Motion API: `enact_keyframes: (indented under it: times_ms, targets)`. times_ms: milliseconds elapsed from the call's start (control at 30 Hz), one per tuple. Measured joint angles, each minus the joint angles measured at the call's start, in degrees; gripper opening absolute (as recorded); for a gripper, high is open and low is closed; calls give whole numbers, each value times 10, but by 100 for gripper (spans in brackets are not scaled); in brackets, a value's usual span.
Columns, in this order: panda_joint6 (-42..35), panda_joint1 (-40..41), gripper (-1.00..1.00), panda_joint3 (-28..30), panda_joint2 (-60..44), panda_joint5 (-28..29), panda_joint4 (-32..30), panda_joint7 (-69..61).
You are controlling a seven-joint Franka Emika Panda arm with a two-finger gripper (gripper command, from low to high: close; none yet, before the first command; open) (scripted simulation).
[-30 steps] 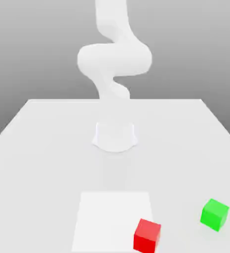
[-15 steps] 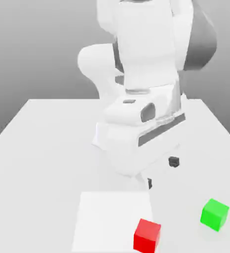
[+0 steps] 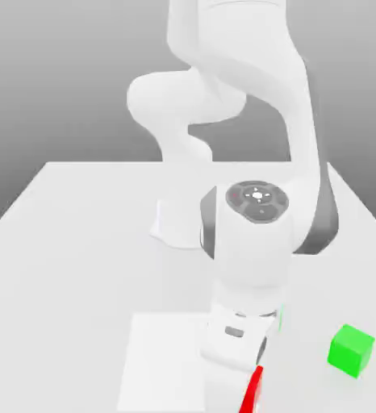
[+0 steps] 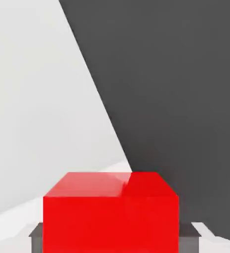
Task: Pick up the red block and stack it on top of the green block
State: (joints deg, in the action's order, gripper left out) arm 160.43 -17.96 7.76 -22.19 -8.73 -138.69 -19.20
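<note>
Red block is held between the fingers near the worktop's pale square; stacking on the green block, well apart, is still to be done.

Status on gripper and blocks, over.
Gripper at red block, a finger on either side. Green block apart on the table, top bare. Stack not made.

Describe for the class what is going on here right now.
A robot arm is reaching down over the red block, with the fingers of its gripper on either side of it. The green block sits apart on the table, toward the exterior view's right. The red block is not yet stacked on it.
</note>
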Motion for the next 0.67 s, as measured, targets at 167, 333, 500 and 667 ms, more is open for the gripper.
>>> enact_keyframes:
  times_ms: [167, 333, 500, 667]
  targets:
    - [-37, -10, -100, 13, 46, 20, -8, 14]
    - [-93, -70, -100, -25, 117, 57, -24, 45]
    - [-77, -139, -100, -82, 111, 88, -30, 73]
    - [-31, -146, 100, -84, 62, 91, -28, 75]
